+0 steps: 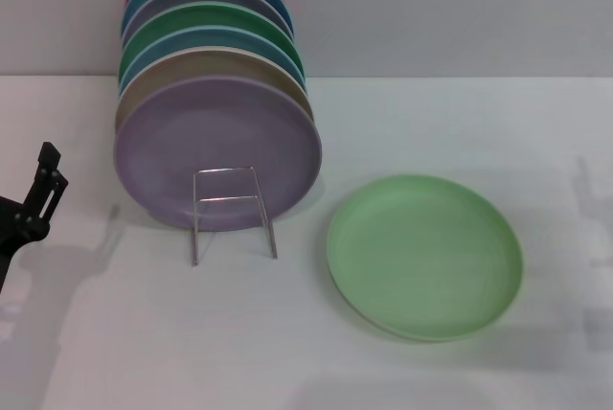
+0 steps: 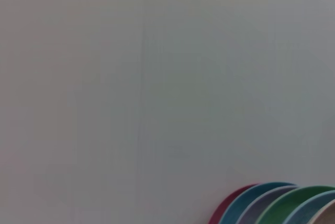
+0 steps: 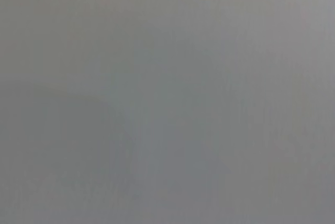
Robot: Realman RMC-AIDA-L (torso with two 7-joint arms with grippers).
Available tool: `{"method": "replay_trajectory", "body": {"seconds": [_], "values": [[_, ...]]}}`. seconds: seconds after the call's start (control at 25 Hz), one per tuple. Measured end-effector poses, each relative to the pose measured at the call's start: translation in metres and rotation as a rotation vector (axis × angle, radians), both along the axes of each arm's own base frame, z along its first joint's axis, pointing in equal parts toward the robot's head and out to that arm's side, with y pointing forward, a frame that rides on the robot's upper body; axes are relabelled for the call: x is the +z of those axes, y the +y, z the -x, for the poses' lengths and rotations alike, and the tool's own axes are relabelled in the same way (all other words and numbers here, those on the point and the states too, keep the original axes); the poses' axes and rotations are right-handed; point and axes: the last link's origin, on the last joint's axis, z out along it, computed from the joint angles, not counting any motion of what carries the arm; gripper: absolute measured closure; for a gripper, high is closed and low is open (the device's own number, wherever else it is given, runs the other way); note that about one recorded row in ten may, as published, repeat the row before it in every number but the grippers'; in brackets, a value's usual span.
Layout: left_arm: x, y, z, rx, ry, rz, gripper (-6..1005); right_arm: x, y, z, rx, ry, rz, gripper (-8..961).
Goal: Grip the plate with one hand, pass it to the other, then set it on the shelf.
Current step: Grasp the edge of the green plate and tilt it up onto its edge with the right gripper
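Note:
The pale light-green plate [image 1: 424,255] lies flat on the white table, right of centre in the head view. The silver wire shelf [image 1: 230,201] stands to its left, its small upright loop in front of a lavender plate [image 1: 215,151]. My left gripper [image 1: 45,172] is black and sits at the far left edge of the table, well apart from the light-green plate and holding nothing. My right gripper is out of view. The right wrist view shows only a plain grey surface.
Several plates stand on edge in a row behind the lavender one: beige, blue, dark green [image 1: 206,22], grey, blue and red. Their top rims show in the left wrist view [image 2: 282,203]. The white table [image 1: 144,333] extends in front, and a pale wall rises behind.

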Motion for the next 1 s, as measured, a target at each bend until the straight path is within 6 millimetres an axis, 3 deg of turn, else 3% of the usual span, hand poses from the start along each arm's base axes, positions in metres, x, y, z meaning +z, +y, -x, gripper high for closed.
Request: {"method": "replay_trajectory", "body": {"seconds": [0.36,0.6,1.0], "values": [[-0.004,0.003,0.0,0.017,-0.001,0.014,184,0.007,-0.001,0.001,0.002,-0.11,-0.049,319],[-0.001,0.001,0.002,0.018,0.0,0.008,184,-0.003,-0.006,0.011,-0.028,-0.181,-0.084,321],[-0.001,-0.002,0.006,0.026,0.019,0.014,183,-0.032,0.03,0.041,-0.162,0.049,0.056,322]]}}
